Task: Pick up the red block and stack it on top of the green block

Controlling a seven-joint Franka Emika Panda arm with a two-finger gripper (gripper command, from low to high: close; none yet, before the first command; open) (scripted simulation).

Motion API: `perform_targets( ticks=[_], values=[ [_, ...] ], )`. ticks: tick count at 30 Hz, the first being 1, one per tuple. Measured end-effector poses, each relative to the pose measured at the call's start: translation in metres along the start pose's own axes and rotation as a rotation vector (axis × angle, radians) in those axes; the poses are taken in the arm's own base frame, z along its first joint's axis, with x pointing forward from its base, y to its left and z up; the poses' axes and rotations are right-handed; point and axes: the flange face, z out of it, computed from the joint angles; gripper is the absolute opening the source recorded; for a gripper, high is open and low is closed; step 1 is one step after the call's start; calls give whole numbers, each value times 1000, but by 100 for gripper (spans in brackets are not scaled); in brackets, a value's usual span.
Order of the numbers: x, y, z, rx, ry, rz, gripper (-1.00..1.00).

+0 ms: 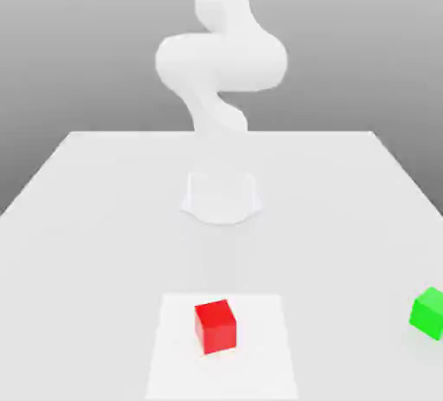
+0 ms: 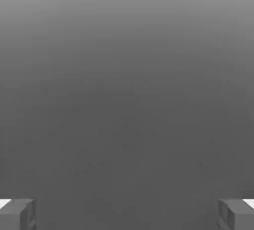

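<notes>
Room: a plain grey graded backdrop is seen behind the scene, with no walls or furnishings to be made out.

Bench: a broad, flat white bench (image 1: 104,209) is shown, matte and unmarked apart from a paler square patch (image 1: 173,365) at the near edge. A low white round base (image 1: 221,196) is seated at mid-bench.

Arm: a bulky white jointed arm (image 1: 221,61) is raised from that base and carried up out of the top of the exterior view. It is judged to be held high in a start pose, clear of both blocks.

Gripper (image 2: 127,214): two grey fingertips (image 2: 17,214) are set wide apart, with nothing between them. They are likely spread ready for the descent. Grey backdrop alone lies ahead of the gripper.

Small red cube-shaped block (image 1: 215,326): set on the pale patch, well apart from the gripper and ungrasped.

Small green cube-shaped block (image 1: 428,311): placed towards the exterior view's right, well apart from the red block and the gripper. The stack is not yet begun.
</notes>
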Motion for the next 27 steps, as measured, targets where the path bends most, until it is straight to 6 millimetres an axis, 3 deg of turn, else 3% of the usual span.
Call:
perform_targets(
  ticks=[6, 13, 16, 20, 26, 27],
  values=[
    [-32, 34, 142, -145, -160, -90, 0],
    [-100, 104, 269, -288, -356, -186, 0],
    [-137, 141, 310, -342, -446, -226, 0],
    [-189, 192, 349, -403, -563, -272, 0],
    [-225, 226, 396, -415, -586, -281, 0],
    [-229, 230, 400, -415, -586, -281, -100]
  ],
)
